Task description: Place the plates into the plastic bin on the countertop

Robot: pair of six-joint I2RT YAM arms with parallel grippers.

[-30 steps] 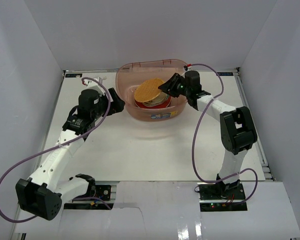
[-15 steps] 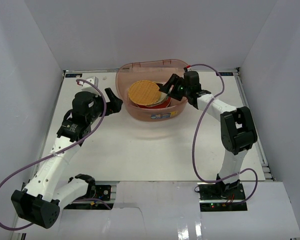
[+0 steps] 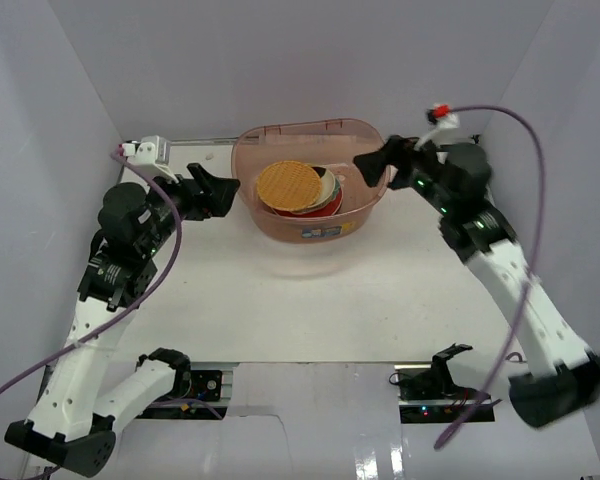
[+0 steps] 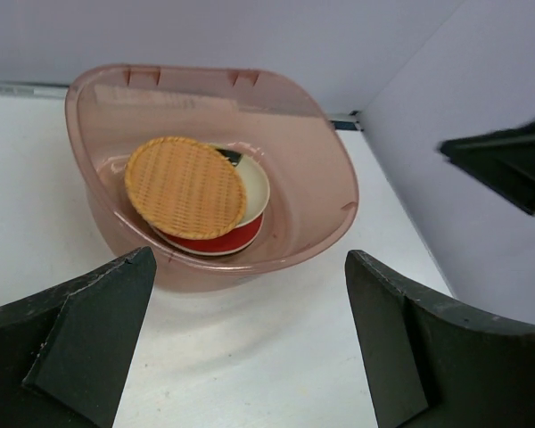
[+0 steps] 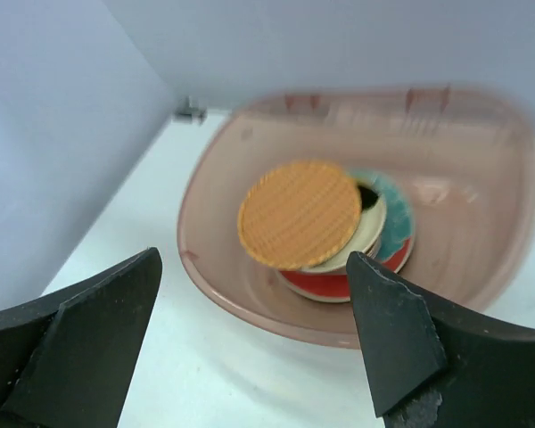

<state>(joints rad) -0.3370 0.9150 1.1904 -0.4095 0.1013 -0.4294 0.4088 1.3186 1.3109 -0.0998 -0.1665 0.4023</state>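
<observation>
White countertop [image 3: 280, 300] with white walls around it carries the plastic bin [image 3: 310, 232] at its far side. Inside the bin lies a stack of plates [image 3: 323, 200], with the orange woven plate [image 3: 289, 185] on top. No plate shows outside, so the task looks nearly finished. Both the left gripper [image 3: 223, 192] and the right gripper [image 3: 365, 168] stand spread wide and hold nothing. The bin lies between them, just ahead of each and below it.

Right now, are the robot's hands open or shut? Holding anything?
Left gripper: open, holding nothing.
Right gripper: open, holding nothing.
</observation>
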